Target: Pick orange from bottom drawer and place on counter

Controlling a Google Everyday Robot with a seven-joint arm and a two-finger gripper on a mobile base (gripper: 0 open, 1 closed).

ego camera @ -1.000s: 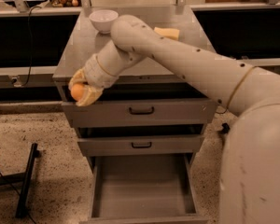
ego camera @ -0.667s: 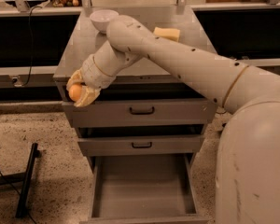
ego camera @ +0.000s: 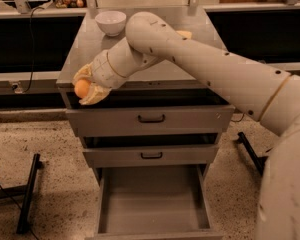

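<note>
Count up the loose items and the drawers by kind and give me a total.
Orange: 1, the orange, in the gripper at the counter's front left edge.
Bowl: 1, white bowl, at the counter's back.
Sponge: 1, yellow sponge, partly behind the arm.
Drawers: 3; the bottom drawer is pulled out.
Total: 6.

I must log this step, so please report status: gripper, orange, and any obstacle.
Gripper shut on the orange, at the counter's front-left corner. Bottom drawer open below. White bowl far back, not in the way.
</note>
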